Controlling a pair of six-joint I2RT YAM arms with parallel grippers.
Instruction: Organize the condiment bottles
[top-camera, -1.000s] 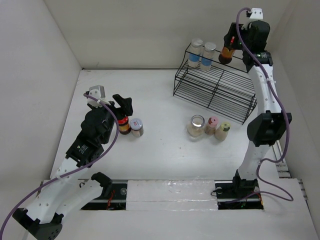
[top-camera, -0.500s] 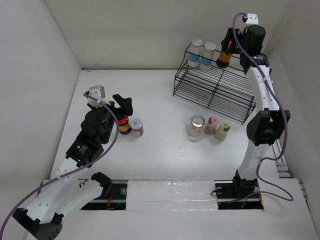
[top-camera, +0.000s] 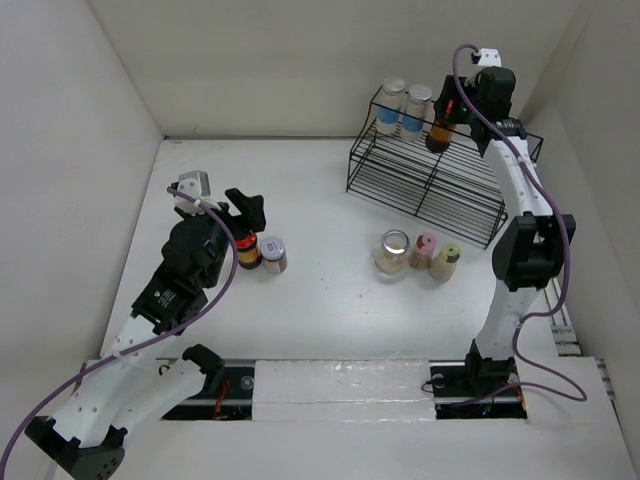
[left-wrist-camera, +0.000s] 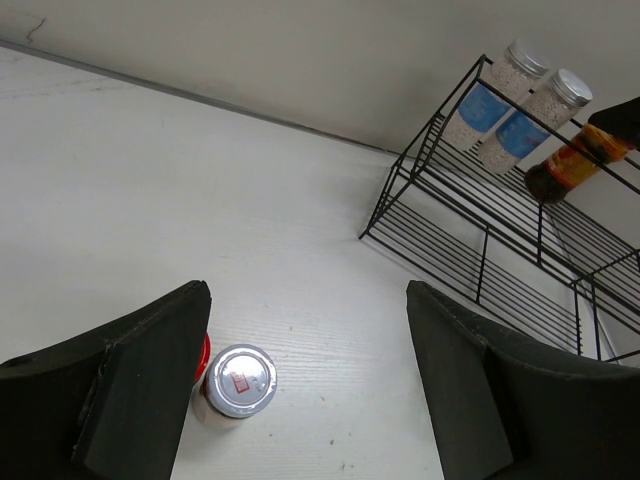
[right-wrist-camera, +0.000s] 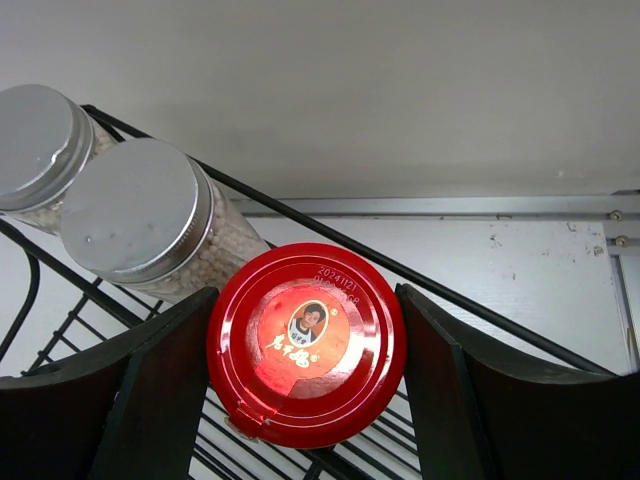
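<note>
The worktop (top-camera: 320, 190) carries a black wire rack (top-camera: 430, 185) in its far right corner. On its top tier stand two silver-lidded bottles (top-camera: 393, 105), and the right tool (right-wrist-camera: 300, 390) grips a red-lidded amber bottle (top-camera: 436, 130) beside them. The left tool (left-wrist-camera: 308, 300) gapes empty. Five are not yet racked: a wide clear jar (top-camera: 392, 250), a pink-capped shaker (top-camera: 425, 250) and a yellow-green-capped shaker (top-camera: 446, 262) mid-worktop, and a red-lidded jar (top-camera: 247, 250) and a silver-lidded jar (top-camera: 272, 254) toward the left edge.

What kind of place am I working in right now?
Probably a robot test cell, not a kitchen: plain white walls box in a white table holding just a black wire rack and some condiment bottles.
</note>
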